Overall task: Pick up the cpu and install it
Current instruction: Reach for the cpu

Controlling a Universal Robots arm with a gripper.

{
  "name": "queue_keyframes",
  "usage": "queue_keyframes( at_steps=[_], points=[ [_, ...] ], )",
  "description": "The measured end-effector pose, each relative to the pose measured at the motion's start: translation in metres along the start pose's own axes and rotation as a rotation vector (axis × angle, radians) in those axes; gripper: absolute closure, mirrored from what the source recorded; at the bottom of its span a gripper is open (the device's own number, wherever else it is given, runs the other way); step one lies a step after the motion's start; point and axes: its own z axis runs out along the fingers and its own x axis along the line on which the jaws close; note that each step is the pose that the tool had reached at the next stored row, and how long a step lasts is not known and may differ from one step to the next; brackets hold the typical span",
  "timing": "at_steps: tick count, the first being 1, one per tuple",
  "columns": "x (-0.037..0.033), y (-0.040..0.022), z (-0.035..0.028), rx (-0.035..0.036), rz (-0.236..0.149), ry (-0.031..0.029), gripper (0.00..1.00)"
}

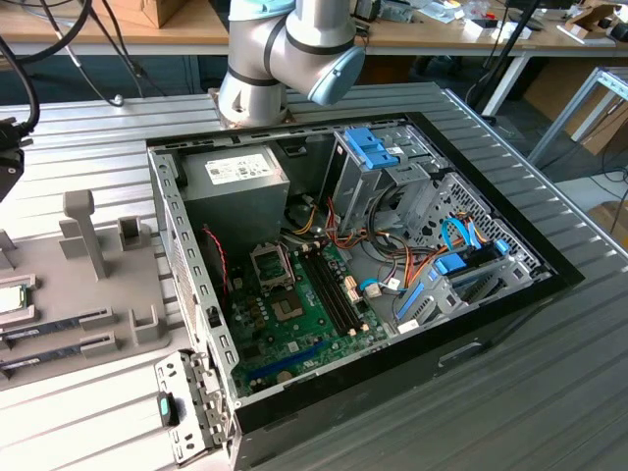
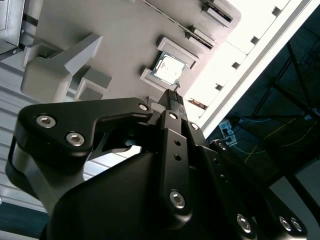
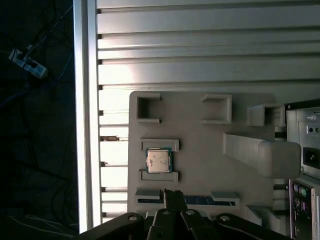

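Cpu [image 1: 12, 299] cut by exterior view's left edge. Memory stick [image 3: 205, 201] just beyond gripper [image 3: 172, 192], midsection hidden behind it. Gripper body cropped in both wrist views.

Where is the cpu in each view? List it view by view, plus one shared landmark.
Exterior view: cpu at the exterior view's left edge, on the grey fixture plate.
First wrist view: cpu between two brackets on that plate.
Second wrist view: same bracketed seat.
Shared landmark: the plate's tall post.
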Motion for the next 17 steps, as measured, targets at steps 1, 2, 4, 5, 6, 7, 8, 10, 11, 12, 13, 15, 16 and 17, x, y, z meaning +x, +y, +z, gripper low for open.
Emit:
queue_keyframes(
  at_steps=[1,2,4,5,6,7,8,10,11,12,13,15,16,17],
  points=[
    [0.0000,0.0000,0.0006,0.0000,0.000,-0.0001,0.89],
    [0.0000,0.0000,0.0011,-0.0001,0.000,0.0000,0.89],
    [-0.0001,0.0000,0.0024,0.0000,0.000,0.0000,0.89],
    [-0.0001,0.0000,0.0029,0.0000,0.000,0.0000,0.89],
    [-0.0001,0.0000,0.0034,0.0000,0.000,0.0000,0.89],
    [-0.0001,0.0000,0.0039,0.0000,0.000,0.0000,0.89],
    [-0.0001,0.0000,0.0043,0.0000,0.000,-0.0001,0.89],
    [-0.0001,0.0000,0.0055,0.0000,0.000,0.0000,0.89],
    [-0.0001,0.0000,0.0060,0.0000,0.000,0.0000,0.89],
    [-0.0001,0.0000,0.0066,0.0000,0.000,-0.0001,0.89],
    [-0.0001,0.0000,0.0070,-0.0001,0.000,-0.0001,0.89],
    [-0.0002,0.0000,0.0080,0.0000,0.000,0.0000,0.89],
    [-0.0002,0.0000,0.0089,-0.0001,0.000,-0.0001,0.89],
    [-0.0002,0.0000,0.0096,0.0000,0.000,0.0001,0.89]
  ],
)
